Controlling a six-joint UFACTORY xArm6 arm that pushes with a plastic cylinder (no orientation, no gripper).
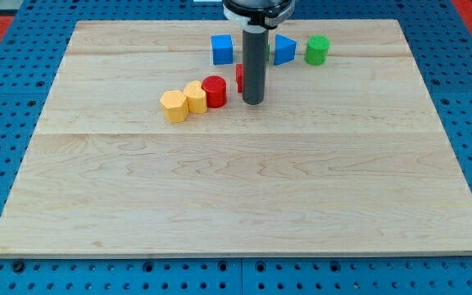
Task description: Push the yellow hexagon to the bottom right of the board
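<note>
Camera view shows the arm's rod standing upright over the upper middle of the wooden board (244, 205), its tip (253, 102) resting on the surface. There is no claw on this rig, so nothing is spread, pressed together or pinching: the rod is a plain dark cylinder with a blunt end, and at this moment it touches no block that can be made out.

The yellow hexagon (173, 106) lies to the view's left of the tip and slightly below it, well apart, with two blocks between. Just beside it on the tip's side sits a second yellow block (195, 97), of unclear outline, and then a red cylinder (215, 91); the three stand in a short diagonal chain, touching or very nearly so. A further red block (240, 78) is mostly hidden behind the rod, just left of it.

Above the tip stand a blue cube (222, 49), a blue triangular block (283, 50) and a green cylinder (317, 50); a sliver of green beside the rod cannot be identified.

Judgement: the goal corner lies far below and right of the tip, so the tip is on the wrong side of the hexagon. It would need to pass round to the hexagon's upper left before pushing. The blocks look smooth and light, the board flat and pale-grained; they should slide freely but may rotate off a blunt tip.
</note>
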